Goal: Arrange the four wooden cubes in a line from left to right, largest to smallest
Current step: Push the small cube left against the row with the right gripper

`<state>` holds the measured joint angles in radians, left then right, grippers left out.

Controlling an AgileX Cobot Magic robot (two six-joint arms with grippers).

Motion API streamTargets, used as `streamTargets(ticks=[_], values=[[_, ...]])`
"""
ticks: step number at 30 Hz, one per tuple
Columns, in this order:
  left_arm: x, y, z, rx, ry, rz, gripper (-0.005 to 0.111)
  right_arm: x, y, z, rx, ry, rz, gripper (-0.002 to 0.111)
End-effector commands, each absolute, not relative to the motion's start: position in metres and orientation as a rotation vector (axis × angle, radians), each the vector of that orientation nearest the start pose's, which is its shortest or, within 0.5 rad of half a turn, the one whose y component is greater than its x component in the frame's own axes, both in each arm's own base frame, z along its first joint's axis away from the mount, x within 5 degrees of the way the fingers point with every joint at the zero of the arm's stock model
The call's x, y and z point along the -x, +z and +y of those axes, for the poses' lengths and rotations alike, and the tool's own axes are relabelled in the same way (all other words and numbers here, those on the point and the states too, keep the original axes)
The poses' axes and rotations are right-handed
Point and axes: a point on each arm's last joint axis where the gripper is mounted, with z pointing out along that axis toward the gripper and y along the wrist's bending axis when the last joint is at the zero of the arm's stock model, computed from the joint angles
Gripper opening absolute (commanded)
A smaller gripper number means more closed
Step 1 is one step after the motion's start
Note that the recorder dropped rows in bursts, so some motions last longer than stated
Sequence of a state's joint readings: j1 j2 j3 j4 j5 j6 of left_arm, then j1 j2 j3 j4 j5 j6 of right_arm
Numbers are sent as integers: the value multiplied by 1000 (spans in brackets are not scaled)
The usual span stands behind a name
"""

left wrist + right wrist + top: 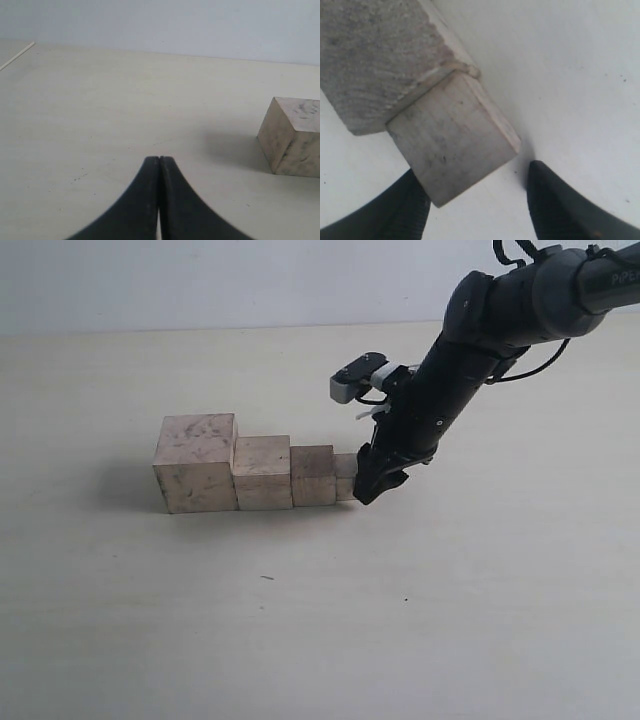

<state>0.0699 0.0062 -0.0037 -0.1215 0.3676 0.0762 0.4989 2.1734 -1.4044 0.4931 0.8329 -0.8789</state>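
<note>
The four wooden cubes stand in a touching row, stepping down in size from left to right: the largest (195,462), the second (262,472), the third (312,476) and the smallest (345,476). My right gripper (372,485) is down at the table by the smallest cube's right end. In the right wrist view this gripper (475,170) is open. One finger sits close beside the smallest cube (452,145) and the other stands clear of it. The third cube (375,55) lies behind. My left gripper (159,159) is shut on nothing, with the largest cube (295,137) off to one side.
The cubes rest on a pale tabletop (300,640) with a light wall behind it. The right arm (470,350) slants down from the upper right. A table edge (17,55) shows in the left wrist view.
</note>
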Motion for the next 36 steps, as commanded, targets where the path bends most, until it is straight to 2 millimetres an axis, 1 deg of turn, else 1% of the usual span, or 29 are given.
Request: streamTargets(ticks=[1, 10, 18, 21, 24, 36], values=[[-53, 181, 0, 69, -17, 1835, 0, -343, 102, 224, 1507, 543, 2591, 55], [-53, 181, 0, 69, -17, 1835, 0, -341, 107, 224, 1520, 563, 2596, 55], [-53, 181, 0, 69, -17, 1835, 0, -339, 125, 225, 1514, 583, 2570, 55], [-53, 181, 0, 69, -17, 1835, 0, -336, 128, 227, 1485, 646, 2583, 55], [-53, 181, 0, 69, -17, 1835, 0, -336, 130, 229, 1450, 690, 2584, 55], [-53, 181, 0, 69, -17, 1835, 0, -336, 129, 229, 1456, 688, 2585, 55]])
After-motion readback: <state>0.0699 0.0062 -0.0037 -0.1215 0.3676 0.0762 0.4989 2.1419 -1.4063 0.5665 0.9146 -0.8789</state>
